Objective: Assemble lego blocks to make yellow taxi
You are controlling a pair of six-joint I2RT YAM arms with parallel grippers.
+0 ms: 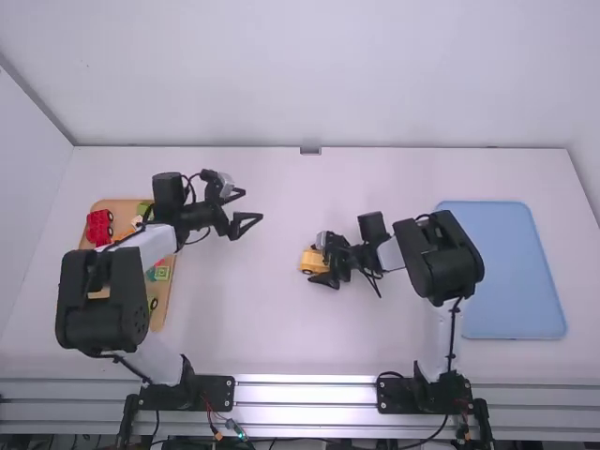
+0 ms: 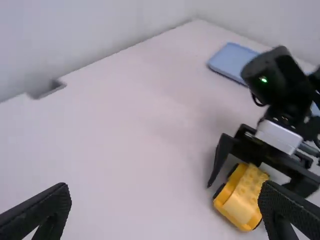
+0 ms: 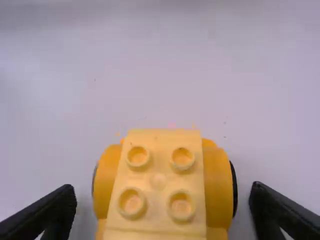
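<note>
Straddling yellow car (image 1: pixel 308 260), right gripper (image 1: pixel 317 259) stands spread; left arm (image 1: pixel 156 244) overhangs block tray (image 1: pixel 162 309), left gripper (image 1: pixel 254 204) spread past edge; blue tray (image 1: pixel 517 272) near right arm (image 1: pixel 437 257).

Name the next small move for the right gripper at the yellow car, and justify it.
I'd gently lift the right gripper clear of the yellow car. Its open fingers stand either side with a gap at each, so the car isn't gripped; lifting away would probably leave it resting on the table.

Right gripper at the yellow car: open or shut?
Open; the right gripper has a gap between each finger and the yellow car.
</note>
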